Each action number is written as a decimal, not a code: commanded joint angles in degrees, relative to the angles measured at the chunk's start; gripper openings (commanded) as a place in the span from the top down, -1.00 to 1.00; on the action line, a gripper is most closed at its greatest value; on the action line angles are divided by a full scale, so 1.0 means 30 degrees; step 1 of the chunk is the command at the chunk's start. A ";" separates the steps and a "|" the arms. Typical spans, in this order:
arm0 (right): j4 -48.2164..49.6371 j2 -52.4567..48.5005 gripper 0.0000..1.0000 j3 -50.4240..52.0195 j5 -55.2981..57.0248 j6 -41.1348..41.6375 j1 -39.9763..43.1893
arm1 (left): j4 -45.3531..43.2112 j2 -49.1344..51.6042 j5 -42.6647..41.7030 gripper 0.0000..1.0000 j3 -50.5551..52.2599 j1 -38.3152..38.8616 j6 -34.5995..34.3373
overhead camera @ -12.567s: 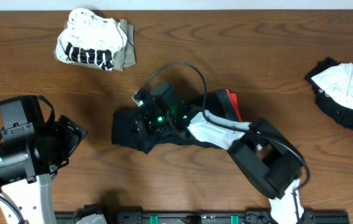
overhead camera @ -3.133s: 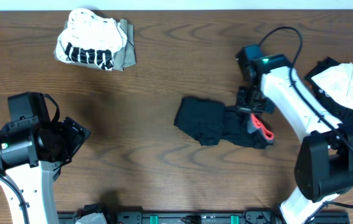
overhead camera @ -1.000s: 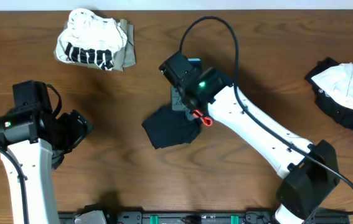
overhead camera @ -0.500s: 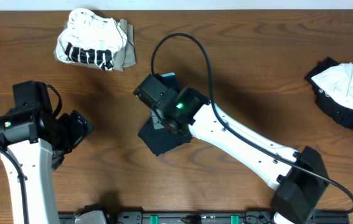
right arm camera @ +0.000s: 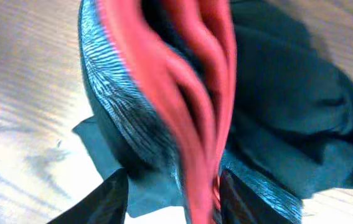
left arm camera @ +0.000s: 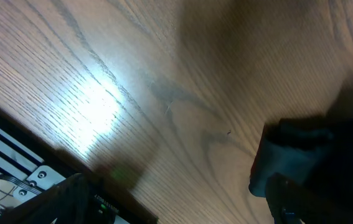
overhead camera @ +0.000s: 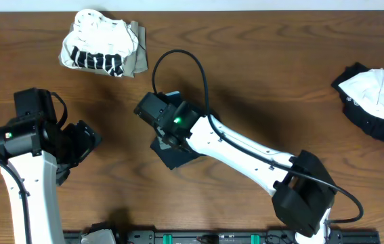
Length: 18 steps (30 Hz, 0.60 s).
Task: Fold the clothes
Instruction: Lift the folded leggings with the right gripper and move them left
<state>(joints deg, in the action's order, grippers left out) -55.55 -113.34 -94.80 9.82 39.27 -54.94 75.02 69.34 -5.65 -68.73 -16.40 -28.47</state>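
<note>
The black trousers [overhead camera: 177,154] lie bunched in a small pile at the table's middle. My right gripper [overhead camera: 166,134] is right over their upper edge, mostly hidden under its own wrist. In the right wrist view the grey waistband [right arm camera: 111,106] with its red-orange edge [right arm camera: 182,93] stands up between the parted jaws of my right gripper [right arm camera: 173,202]; the edge lies against the right finger, and the left finger is apart from the cloth. My left gripper [overhead camera: 87,139] hangs wide open over bare wood at the left, and my left gripper [left arm camera: 176,205] has nothing between its fingers.
A white black-printed top [overhead camera: 100,47] with an olive piece [overhead camera: 137,54] lies at the back left. A black-and-white garment [overhead camera: 378,98] sits at the right edge. A black rail [left arm camera: 8,168] runs along the table's front edge.
My right arm carried the trousers leftward across the table and set them down. Its jaws, shut on the waistband before, have parted. The left arm has sunk a little.
</note>
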 commanded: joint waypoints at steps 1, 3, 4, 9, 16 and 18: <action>0.0117 0.0058 0.06 -0.0364 -0.0925 0.0109 -0.0109 | 0.0117 0.0080 0.0036 -0.84 0.0131 -0.0066 0.0124; 0.0095 0.0066 0.01 -0.0393 -0.1005 0.0117 -0.0146 | 0.0124 0.0080 0.0036 -0.85 0.0131 -0.0058 0.0124; 0.0095 0.0066 -0.03 -0.0430 -0.1129 0.0117 -0.0138 | 0.0124 0.0080 0.0036 -0.84 0.0131 -0.0058 0.0124; -0.0991 0.0087 -0.12 -0.2055 -0.1545 -0.0423 -0.0066 | 0.0131 0.0087 0.0044 -0.85 0.0131 -0.0058 0.0131; -0.2572 0.0138 0.03 -0.5333 -0.1326 -0.1654 0.0801 | 0.0168 0.0087 0.0044 -0.85 0.0131 -0.0058 0.0131; -0.2470 0.0066 0.30 -0.5282 -0.1333 -0.1916 0.1151 | 0.0197 0.0087 0.0044 -0.84 0.0131 -0.0058 0.0131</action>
<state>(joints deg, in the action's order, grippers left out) -62.70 -113.36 -110.08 5.56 35.83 -53.19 75.20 69.34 -5.65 -68.73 -16.40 -28.47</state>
